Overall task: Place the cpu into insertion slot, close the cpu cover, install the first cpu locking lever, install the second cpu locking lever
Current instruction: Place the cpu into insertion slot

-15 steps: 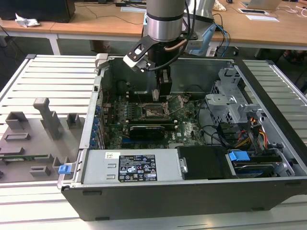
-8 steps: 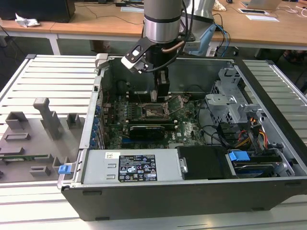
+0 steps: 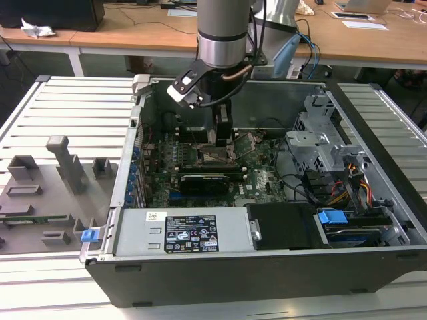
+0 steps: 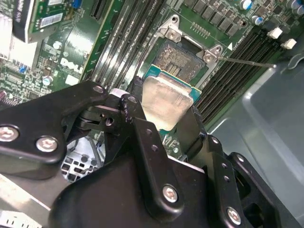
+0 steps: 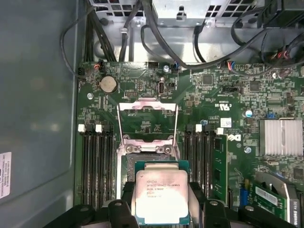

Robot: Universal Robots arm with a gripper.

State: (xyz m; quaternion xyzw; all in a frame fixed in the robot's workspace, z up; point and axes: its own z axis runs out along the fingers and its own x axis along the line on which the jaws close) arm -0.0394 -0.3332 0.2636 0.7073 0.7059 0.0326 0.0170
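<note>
My gripper is shut on the cpu, a flat silver square with a green edge, clamped by two opposite sides between black fingers. The cpu hangs a little above the green motherboard and overlaps one side of the insertion slot, whose pin field is still partly bare. The cpu cover, a thin metal frame with a square window, is swung open on the far side of the slot. A thin locking lever sticks out beside the socket. In the exterior view the gripper reaches down into the open computer case over the socket.
Long memory slots flank the socket on both sides. A black card, a finned heat sink, cables and the drive cage crowd the case. The power supply lies along the near wall.
</note>
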